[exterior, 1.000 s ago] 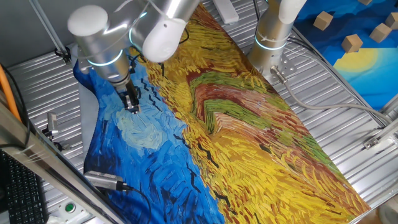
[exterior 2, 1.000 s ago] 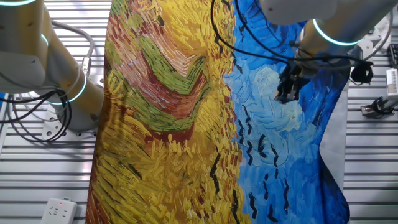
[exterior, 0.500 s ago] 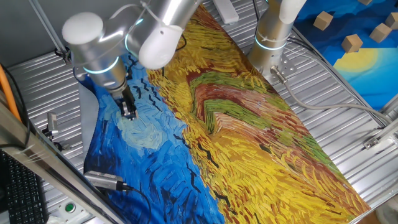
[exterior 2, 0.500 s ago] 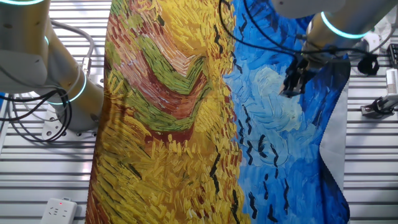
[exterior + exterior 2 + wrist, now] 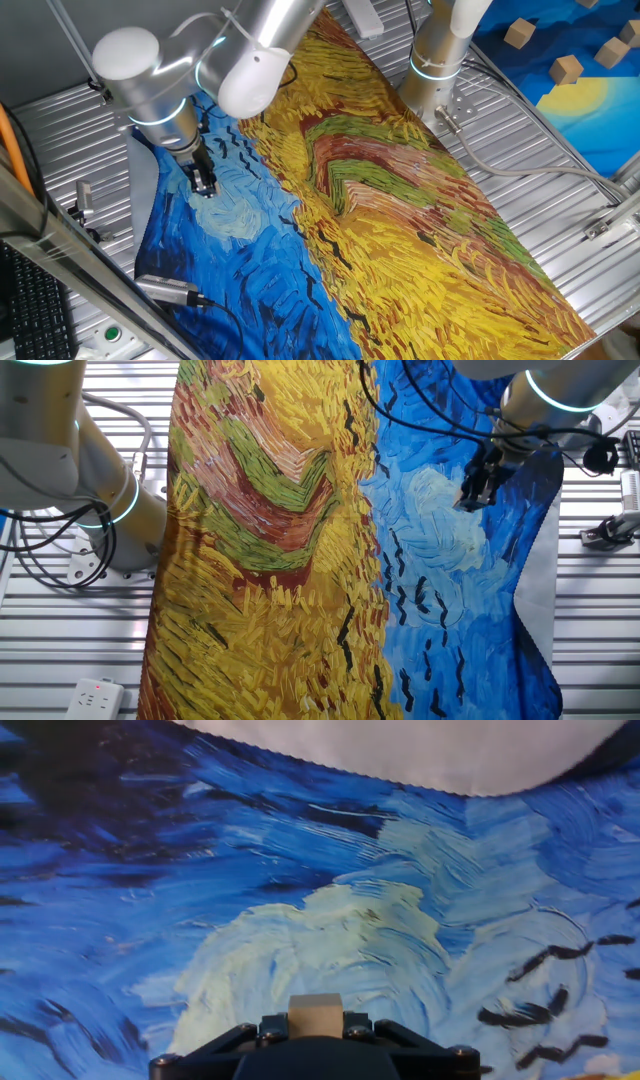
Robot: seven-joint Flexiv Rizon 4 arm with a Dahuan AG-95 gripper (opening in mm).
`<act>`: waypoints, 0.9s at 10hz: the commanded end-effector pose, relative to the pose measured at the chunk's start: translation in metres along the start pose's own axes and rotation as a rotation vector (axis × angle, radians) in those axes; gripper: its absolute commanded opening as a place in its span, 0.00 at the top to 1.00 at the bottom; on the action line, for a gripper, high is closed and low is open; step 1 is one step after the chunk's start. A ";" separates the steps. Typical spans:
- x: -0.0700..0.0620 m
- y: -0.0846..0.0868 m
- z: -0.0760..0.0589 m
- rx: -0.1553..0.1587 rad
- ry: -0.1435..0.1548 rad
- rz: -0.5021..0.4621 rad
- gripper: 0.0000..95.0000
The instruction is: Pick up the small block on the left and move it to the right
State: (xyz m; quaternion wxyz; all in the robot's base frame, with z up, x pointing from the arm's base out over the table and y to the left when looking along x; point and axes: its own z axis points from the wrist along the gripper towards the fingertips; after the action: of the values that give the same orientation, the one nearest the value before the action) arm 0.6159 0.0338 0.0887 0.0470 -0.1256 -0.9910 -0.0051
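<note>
Tool: the tool (image 5: pixel 205 186) hangs over the blue part of the painted cloth (image 5: pixel 400 210), fingers pointing down; in the hand view its two fingers are closed up tight w/ the small block (image 5: pixel 315 1016) pinched between them, one either side.
Small block: pale-tan cube, top face showing just above the dark finger housing in the hand view; too small to make out in either fixed view.
Height: can't tell from the pics whether the block touches the cloth or sits just above it.
Under the tool: a pale cream swirl of brushstrokes (image 5: pixel 320 945) on blue, w/ dark dashes off to the right.
Arm: silver arm (image 5: pixel 150 75) w/ a lit teal ring at the wrist, reaching in from the top of one fixed view.
Second arm: another silver arm base (image 5: pixel 440 50) stands at the cloth's far edge, away from the tool.
Cloth: covers most of the tabletop (image 5: pixel 560 200); yellow/green/brown field on one half, blue sky on the other.
Containers: no box, bin or tray seen in any view.
Other blocks: five larger tan blocks (image 5: pixel 567 68) lie well apart from the tool, on a separate blue-and-yellow mat (image 5: pixel 590 105) at the top right of one fixed view.
</note>
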 end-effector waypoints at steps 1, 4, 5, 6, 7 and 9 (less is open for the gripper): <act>-0.001 0.003 -0.002 0.001 0.004 0.002 1.00; -0.004 0.011 -0.010 0.000 0.009 0.004 1.00; -0.005 0.013 -0.011 0.000 0.012 0.004 1.00; -0.005 0.013 -0.012 -0.001 0.015 0.004 1.00; -0.005 0.013 -0.012 -0.002 0.015 0.003 1.00; -0.005 0.012 -0.010 0.001 0.017 0.004 1.00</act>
State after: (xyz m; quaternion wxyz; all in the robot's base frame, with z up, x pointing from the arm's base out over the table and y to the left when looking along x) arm 0.6248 0.0442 0.0984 0.0555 -0.1273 -0.9903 -0.0056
